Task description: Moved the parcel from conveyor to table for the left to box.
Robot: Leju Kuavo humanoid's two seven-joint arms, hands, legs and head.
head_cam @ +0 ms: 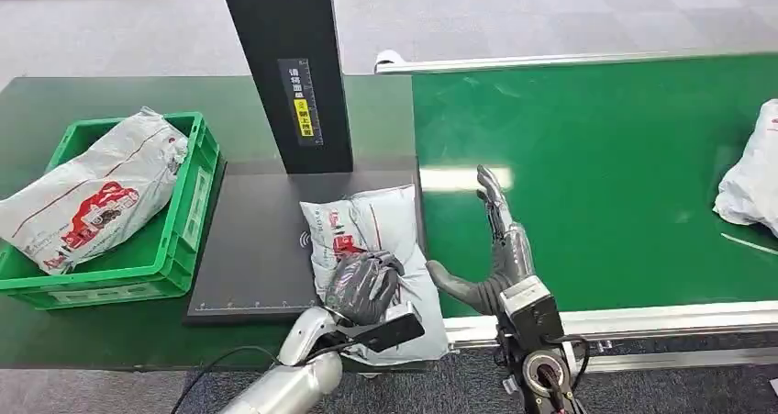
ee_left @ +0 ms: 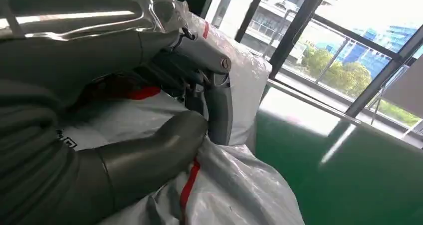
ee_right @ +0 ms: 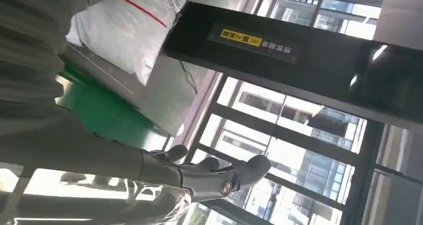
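A white-grey plastic parcel [head_cam: 372, 226] with red print lies on the black scanning pad [head_cam: 257, 249] of the table, just left of the green conveyor [head_cam: 596, 175]. My left hand [head_cam: 365, 285] lies on its near half. In the left wrist view the thumb [ee_left: 149, 155] and fingers [ee_left: 212, 90] grip the crinkled parcel [ee_left: 234, 185]. My right hand [head_cam: 495, 240] stands open over the conveyor's left end, fingers stretched out and holding nothing. In the right wrist view its fingers [ee_right: 214, 177] are spread, with the parcel [ee_right: 129, 25] beyond them.
A green crate [head_cam: 188, 212] at the left of the table holds another printed parcel [head_cam: 92, 194]. A black pillar [head_cam: 289, 65] with a yellow label rises behind the pad. One more white parcel [head_cam: 752, 171] lies on the conveyor's right edge.
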